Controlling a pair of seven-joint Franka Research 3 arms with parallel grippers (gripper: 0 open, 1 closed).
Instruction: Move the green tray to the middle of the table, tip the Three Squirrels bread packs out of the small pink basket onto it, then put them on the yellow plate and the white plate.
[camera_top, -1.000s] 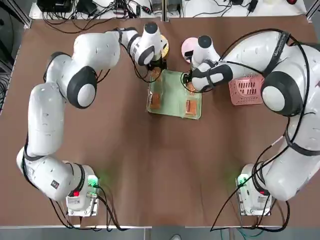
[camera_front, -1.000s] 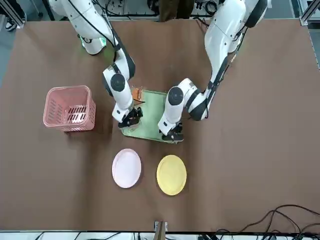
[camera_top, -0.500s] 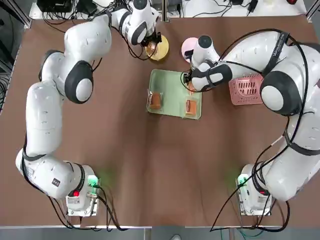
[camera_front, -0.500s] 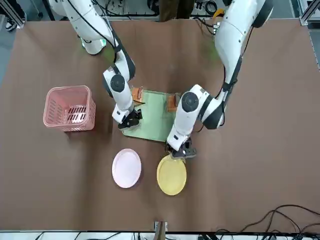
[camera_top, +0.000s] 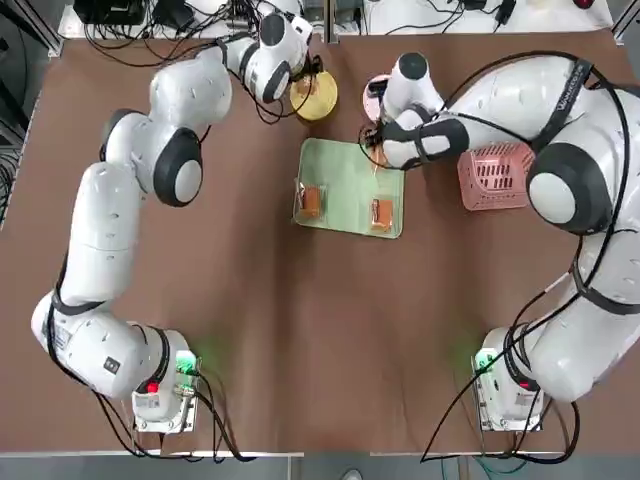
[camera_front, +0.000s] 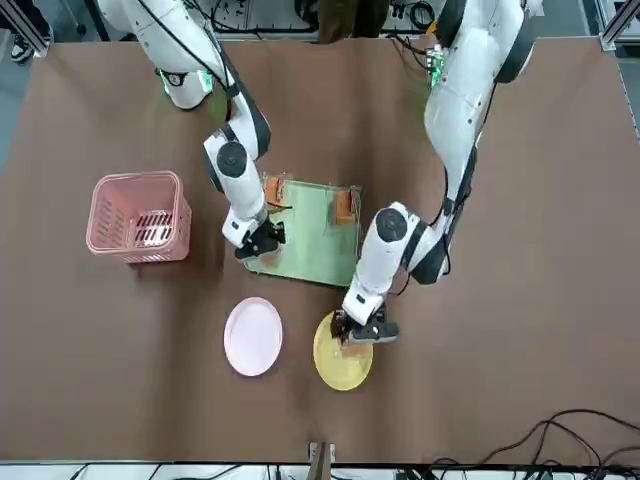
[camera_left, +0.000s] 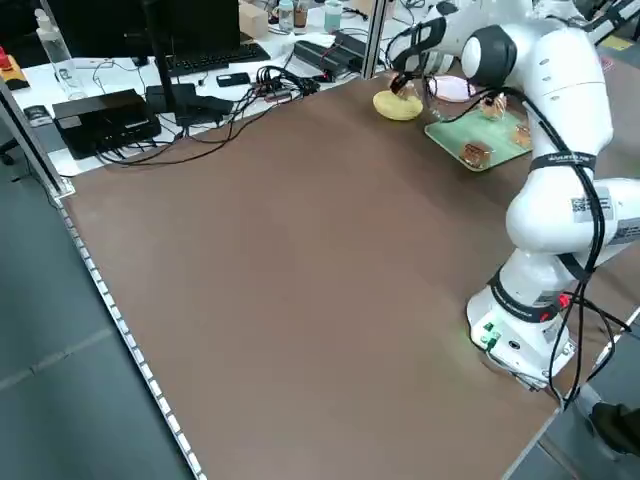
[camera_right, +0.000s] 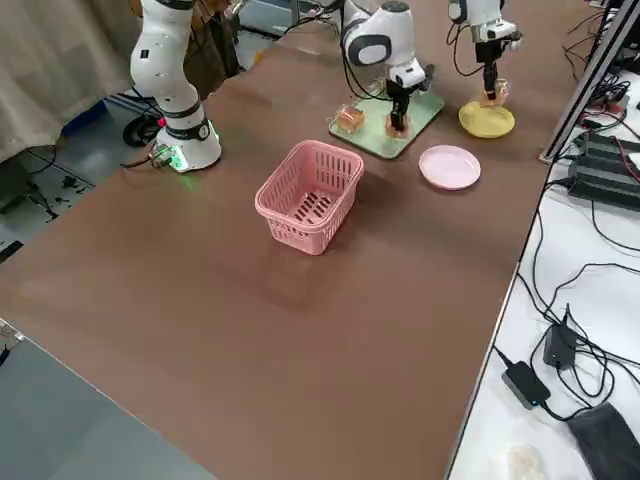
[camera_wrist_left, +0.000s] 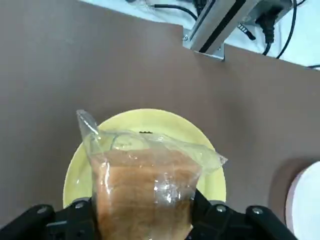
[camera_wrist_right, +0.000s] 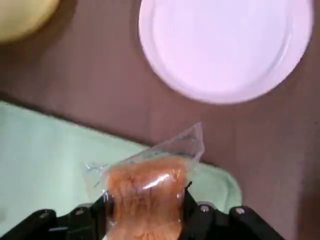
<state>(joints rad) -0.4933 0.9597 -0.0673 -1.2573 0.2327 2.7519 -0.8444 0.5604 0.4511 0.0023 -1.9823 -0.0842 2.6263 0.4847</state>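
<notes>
The green tray lies mid-table with two Three Squirrels bread packs on it, the second bread pack nearer the basket. My left gripper is shut on another bread pack, held just over the yellow plate. At the tray's far corner my right gripper is shut on a bread pack, close to the bare white plate. Seen from the front, the left gripper hangs over the yellow plate and the right gripper stands at the tray's edge.
The small pink basket stands upright to the right of the tray, with no packs visible inside. Cables and boxes lie beyond the far table edge. Both arms' elbows arch over the far half of the table.
My left gripper carried its bread pack from the tray's far edge out over the yellow plate. My right gripper closed on a pack at the tray's far right corner.
</notes>
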